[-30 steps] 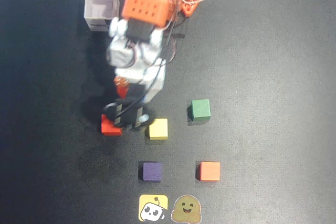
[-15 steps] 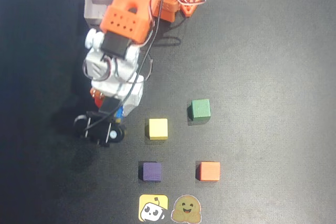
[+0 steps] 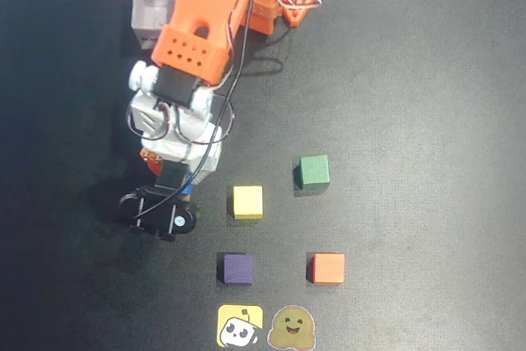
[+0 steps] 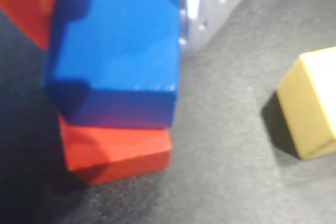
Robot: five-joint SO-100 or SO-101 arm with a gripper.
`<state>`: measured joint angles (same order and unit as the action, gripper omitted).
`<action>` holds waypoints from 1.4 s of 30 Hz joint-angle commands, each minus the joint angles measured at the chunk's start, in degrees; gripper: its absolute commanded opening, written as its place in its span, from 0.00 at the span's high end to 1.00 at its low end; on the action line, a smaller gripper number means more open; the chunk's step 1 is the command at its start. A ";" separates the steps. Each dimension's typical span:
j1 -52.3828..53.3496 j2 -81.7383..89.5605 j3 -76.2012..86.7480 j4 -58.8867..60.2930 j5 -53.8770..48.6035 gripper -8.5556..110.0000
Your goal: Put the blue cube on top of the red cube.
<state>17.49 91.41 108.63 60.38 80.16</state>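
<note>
In the wrist view the blue cube (image 4: 118, 51) sits on top of the red cube (image 4: 115, 150), turned slightly and overhanging it toward the top. My gripper (image 4: 113, 3) is closed around the blue cube, with the orange finger (image 4: 29, 3) on its left and the white finger (image 4: 195, 3) on its right. In the overhead view the arm covers both cubes; only a sliver of the blue cube (image 3: 188, 190) shows beside the gripper (image 3: 168, 185) at the left of the mat.
A yellow cube (image 3: 247, 201) lies just right of the gripper and also shows in the wrist view (image 4: 310, 103). A green cube (image 3: 312, 171), a purple cube (image 3: 237, 269) and an orange cube (image 3: 328, 268) lie further right. Two stickers (image 3: 240, 326) sit at the front edge. A grey box (image 3: 154, 12) stands behind.
</note>
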 commanded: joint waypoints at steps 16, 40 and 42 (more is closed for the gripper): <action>1.32 -2.02 -5.19 -2.46 -7.29 0.88; 1.23 -0.88 -1.93 -2.46 -2.29 0.88; 1.23 -0.88 -1.85 -2.46 -2.11 0.88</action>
<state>18.98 88.77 107.14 58.54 77.43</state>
